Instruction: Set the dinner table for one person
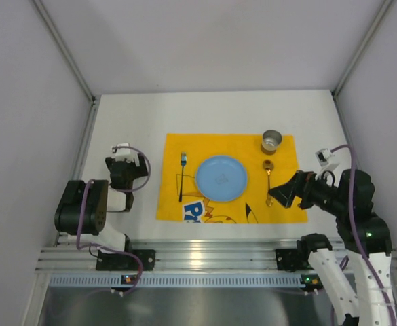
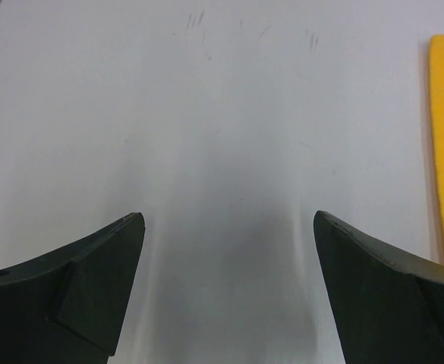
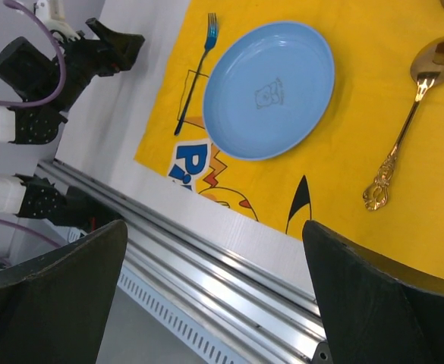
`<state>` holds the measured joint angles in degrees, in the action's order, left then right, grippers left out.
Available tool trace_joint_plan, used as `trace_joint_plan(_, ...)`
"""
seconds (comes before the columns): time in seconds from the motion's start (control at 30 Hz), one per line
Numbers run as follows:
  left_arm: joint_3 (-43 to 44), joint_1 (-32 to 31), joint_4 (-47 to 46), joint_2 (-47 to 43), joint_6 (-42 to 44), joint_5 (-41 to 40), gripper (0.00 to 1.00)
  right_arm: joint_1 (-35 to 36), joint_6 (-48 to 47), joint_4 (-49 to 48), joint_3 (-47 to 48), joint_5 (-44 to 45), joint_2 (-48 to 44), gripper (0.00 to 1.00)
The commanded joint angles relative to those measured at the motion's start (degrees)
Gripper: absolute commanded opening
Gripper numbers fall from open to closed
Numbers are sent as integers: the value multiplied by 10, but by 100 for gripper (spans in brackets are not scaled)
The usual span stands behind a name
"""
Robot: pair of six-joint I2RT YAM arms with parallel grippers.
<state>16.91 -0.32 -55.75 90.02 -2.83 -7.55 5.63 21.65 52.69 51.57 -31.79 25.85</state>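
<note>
1. Overhead, the dinner table [image 1: 127,119] is a large flat white matte top, edged by a ridged aluminium rail [image 1: 212,255] at the near side and grey wall panels [image 1: 22,102] around the rest.
2. On it lies a yellow rectangular cloth placemat with a cartoon print [image 1: 232,146], roughly at the middle of the tabletop and close to the near rail.
3. A round light-blue plate [image 1: 220,178] sits at the middle of that mat.
4. Left of the plate, apart from it, lies a slim fork with a blue head and dark handle [image 1: 181,178], its tines pointing towards the far wall.
5. Right of the plate lies an ornate gold spoon [image 1: 269,182], its bowl towards the far side.
6. A small round metal cup [image 1: 271,141] stands upright at the mat's far right corner, just beyond the spoon's bowl.
7. My left gripper [image 1: 127,159] sits low over bare white table left of the mat. Its wrist camera shows the fingers spread wide with nothing between them, and only the mat's yellow edge at the right of that view.
8. My right gripper [image 1: 278,194] hangs above the mat's near right corner, close to the spoon's handle. From its wrist camera the fingers [image 3: 62,288] stand wide apart and empty, with the plate, fork and spoon all lying free below.
</note>
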Motion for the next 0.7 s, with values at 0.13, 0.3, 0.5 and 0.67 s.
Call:
trace_joint_plan(0.13, 7, -1, -81, 1, -9, 61, 98, 7, -27, -4, -30, 30, 1, 100)
trace_joint_plan(0.3, 10, -1, -76, 3, -2, 68, 98, 6, -21, -3, -69, 106, -22, 100)
trace_joint_plan(0.5, 10, -1, -75, 2, -2, 68, 99, 6, 37, -1, -109, 164, -60, 100)
trace_joint_plan(0.67, 10, -1, -76, 3, -2, 68, 98, 5, 35, -12, -110, 193, -70, 100)
